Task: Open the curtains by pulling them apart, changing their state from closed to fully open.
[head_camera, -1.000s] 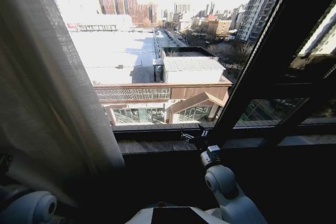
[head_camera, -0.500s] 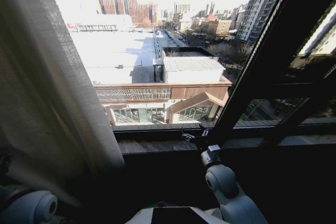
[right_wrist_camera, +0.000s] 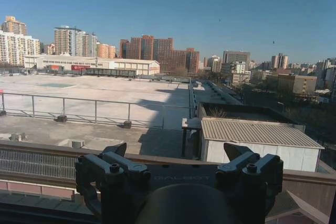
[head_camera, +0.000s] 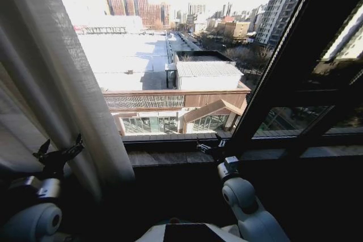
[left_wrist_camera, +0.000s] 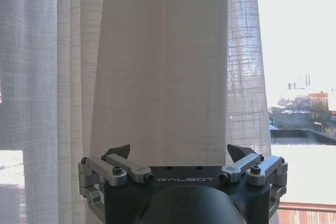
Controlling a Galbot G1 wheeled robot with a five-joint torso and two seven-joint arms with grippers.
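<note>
Head view is showing the sheer cream-white pleated fabric curtains (head_camera: 54,77) hanging bunched along the left side of the window, with the glass beside them uncovered. The left gripper (head_camera: 58,152) is hovering low in front of those folds, its jaws spread wide and gripping nothing; the left wrist view is showing the curtains (left_wrist_camera: 163,66) just beyond its parted fingertips (left_wrist_camera: 119,150). The right gripper (head_camera: 211,147) is sitting by the dark window sill (head_camera: 170,157), jaws likewise apart and empty.

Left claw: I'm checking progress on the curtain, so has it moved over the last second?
Yes. The left claw, hidden a second ago, has come up into sight, open, against the curtain, left of the unmoved window sill.
</note>
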